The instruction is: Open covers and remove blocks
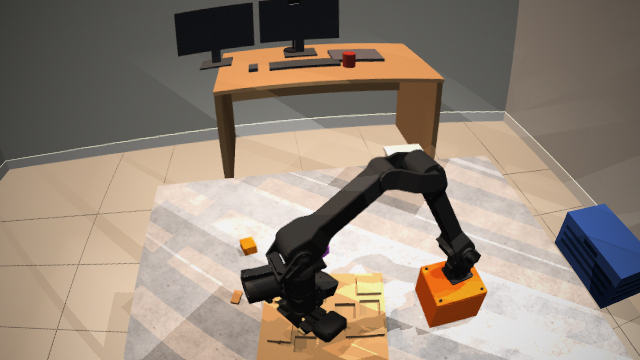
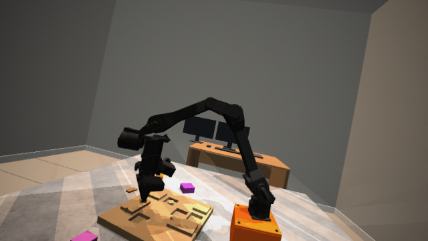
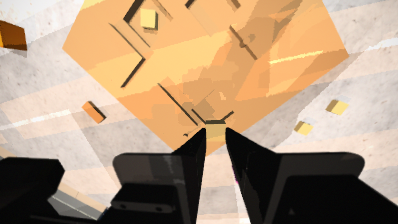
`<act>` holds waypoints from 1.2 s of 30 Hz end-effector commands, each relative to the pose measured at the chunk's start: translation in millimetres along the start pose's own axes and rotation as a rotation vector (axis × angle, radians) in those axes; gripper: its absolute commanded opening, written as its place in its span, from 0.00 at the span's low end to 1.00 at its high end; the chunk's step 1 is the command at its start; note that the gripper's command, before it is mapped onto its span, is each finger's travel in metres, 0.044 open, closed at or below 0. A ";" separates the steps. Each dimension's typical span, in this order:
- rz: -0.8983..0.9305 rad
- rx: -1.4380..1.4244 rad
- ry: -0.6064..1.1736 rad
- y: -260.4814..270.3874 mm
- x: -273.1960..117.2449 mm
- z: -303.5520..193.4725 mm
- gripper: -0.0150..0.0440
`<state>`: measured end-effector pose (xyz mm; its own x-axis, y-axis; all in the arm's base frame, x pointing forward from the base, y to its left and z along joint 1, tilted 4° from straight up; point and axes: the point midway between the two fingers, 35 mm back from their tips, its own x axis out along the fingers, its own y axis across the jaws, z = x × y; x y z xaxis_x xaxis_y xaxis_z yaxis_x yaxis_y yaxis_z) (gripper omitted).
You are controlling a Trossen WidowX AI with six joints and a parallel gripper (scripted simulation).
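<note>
The tan puzzle board (image 1: 372,346) (image 2: 112,219) (image 3: 95,50) has slots and recesses. Its covers are hard to tell from the wood. My gripper (image 2: 143,201) (image 3: 215,131) is shut on a small yellow block (image 3: 215,129) near one board corner, seemingly just above it. Another yellow block (image 2: 170,202) (image 3: 148,19) is in a well. On the table beside the board lie an orange block (image 1: 248,246) (image 2: 160,176) (image 3: 12,36), a thin orange block (image 1: 236,297) (image 2: 131,189) (image 3: 93,111), a purple block (image 2: 187,187), a magenta block (image 2: 84,236) and two yellow blocks (image 3: 337,107) (image 3: 303,128).
The arm's orange base box (image 1: 452,300) (image 2: 255,231) stands on the table to the right of the board. The arm hides part of the board in the top view. A desk with monitors and a blue cabinet (image 1: 600,250) stand off the table.
</note>
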<state>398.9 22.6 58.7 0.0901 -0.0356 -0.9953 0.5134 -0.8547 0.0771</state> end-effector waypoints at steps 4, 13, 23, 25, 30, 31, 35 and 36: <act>0.000 0.004 0.001 -0.3 -17.9 0.2 0.39; 0.000 0.003 -0.002 16.1 -22.7 15.3 0.39; 0.001 0.003 -0.006 43.5 -23.0 44.4 0.39; 0.001 0.003 -0.006 48.6 -23.1 50.5 0.39; 0.002 0.003 -0.008 60.7 -23.3 66.5 0.39; 0.002 0.003 -0.009 63.0 -23.3 69.8 0.39; 0.002 0.003 -0.010 71.9 -23.5 83.0 0.39; 0.002 0.003 -0.011 74.0 -23.6 86.4 0.39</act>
<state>366.7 -76.0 84.0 0.0848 -0.0462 -0.9953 0.5082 -0.8572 0.0831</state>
